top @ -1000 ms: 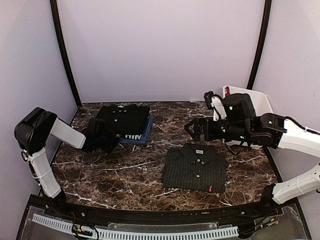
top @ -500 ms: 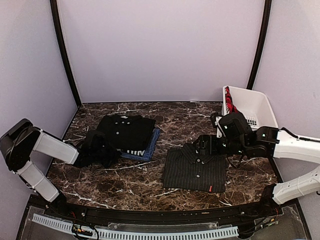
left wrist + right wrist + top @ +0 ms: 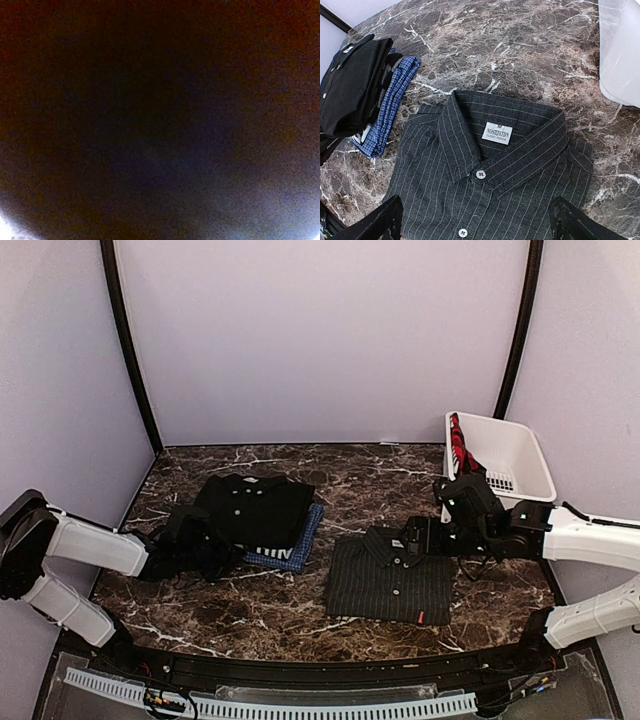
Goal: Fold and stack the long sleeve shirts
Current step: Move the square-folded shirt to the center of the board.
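- Pinstriped shirt [image 3: 388,578]: folded flat on the worktop [image 3: 250,600], right of centre. Collar toward the far side, long axis running near to far.
- Right fingers [image 3: 377,220]: spread wide with nothing between them, poised directly over the collar end. The right arm is much the nearer one.
- Black shirt [image 3: 255,505] lies folded on the blue shirt [image 3: 290,552]. This stack sits left of the pinstriped shirt, apart from it.
- Left fingers [image 3: 210,548]: at the stack's near-left edge. The left wrist view is dark, so I cannot tell whether they are clenched or released.
- Basket [image 3: 525,465], far right: holds something red [image 3: 458,445].
- Judgement: the next move is probably to grasp the pinstriped shirt and carry it left onto the stack.
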Robot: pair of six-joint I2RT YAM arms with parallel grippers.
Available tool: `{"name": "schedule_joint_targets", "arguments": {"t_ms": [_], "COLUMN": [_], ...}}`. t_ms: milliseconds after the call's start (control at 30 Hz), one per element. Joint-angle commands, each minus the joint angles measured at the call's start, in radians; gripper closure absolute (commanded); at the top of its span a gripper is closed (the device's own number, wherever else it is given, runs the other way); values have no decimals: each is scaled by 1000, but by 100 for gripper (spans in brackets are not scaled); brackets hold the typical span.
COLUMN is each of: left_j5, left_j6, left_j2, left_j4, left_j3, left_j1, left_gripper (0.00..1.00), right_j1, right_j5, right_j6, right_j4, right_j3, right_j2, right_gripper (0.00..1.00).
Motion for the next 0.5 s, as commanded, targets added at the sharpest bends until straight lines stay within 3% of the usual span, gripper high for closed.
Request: {"name": "schedule_joint_targets", "arguments": {"t_ms": [0, 167, 333, 467], "left_j5": [24, 78, 54, -2], "left_j6": [83, 166, 237, 308], "left_j2": [-47, -34, -76, -125], "left_j4": [-40, -70, -210, -314], "left_j3": [13, 59, 125, 194], "left_j1": [-7, -24, -102, -185], "left_gripper": [82, 83, 82, 73], "right_j1": [-35, -65, -91, -104], "right_j5": [-23, -39, -53, -61], "right_j6": [23, 22, 39, 54], "right_j4": [31, 14, -9, -18], "right_j3": [-12, -15, -31, -46], "right_j2": [-6, -10, -19, -34], "right_gripper": [1, 1, 1, 1]}}
